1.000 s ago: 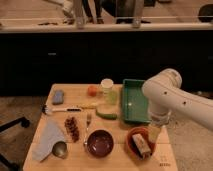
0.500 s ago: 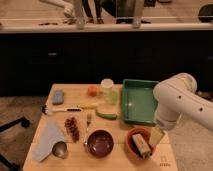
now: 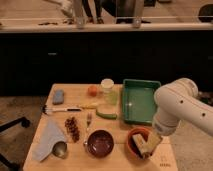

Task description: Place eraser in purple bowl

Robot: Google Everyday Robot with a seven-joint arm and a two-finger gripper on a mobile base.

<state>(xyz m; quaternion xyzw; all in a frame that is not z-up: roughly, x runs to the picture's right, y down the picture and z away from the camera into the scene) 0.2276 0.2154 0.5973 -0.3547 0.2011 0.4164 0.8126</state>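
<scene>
I have only one camera. It stands high at the near side of the table, tilted down, facing the dark counter behind. The table fills the lower half. The arm enters from the right, and the gripper is low right, over the orange bowl.

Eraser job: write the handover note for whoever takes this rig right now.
Gripper: low over the orange-red bowl, right at the eraser; its grip cannot be judged.
Eraser: tilted in the orange-red bowl, not in its target.
Purple bowl: just left of the orange-red bowl, nothing in it.
Done: the gripper is at the eraser.
Left: grip the eraser if that is not yet done, lift it, carry it left, and release it in the purple bowl.
</scene>
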